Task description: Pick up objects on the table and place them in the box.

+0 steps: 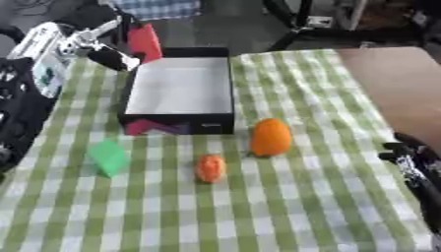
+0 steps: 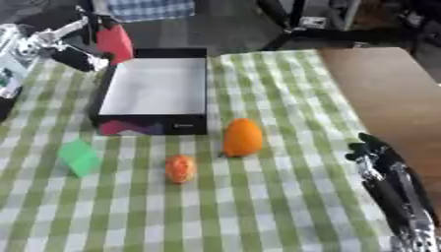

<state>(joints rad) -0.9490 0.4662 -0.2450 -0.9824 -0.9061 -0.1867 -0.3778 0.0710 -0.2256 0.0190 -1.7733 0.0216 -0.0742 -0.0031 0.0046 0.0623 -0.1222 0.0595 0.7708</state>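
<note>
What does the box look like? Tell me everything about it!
The box is a shallow, open rectangle with black walls and a pale, whitish inside that looks bare. Its front wall shows a pink and purple patch. It sits flat on the green checked cloth, behind the big orange thing. A red thing is held up at its far left corner. Neither hand touches the box.

Even, soft light — whole pic blurry, no glare.

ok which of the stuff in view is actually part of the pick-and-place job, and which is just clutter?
Job:
- box, inside bare
- large orange object
- small orange object
- green block
- red object held by left hand beside the box's far left corner
- right hand, idle at right edge

Clutter:
- checked tablecloth
- brown tabletop
</note>
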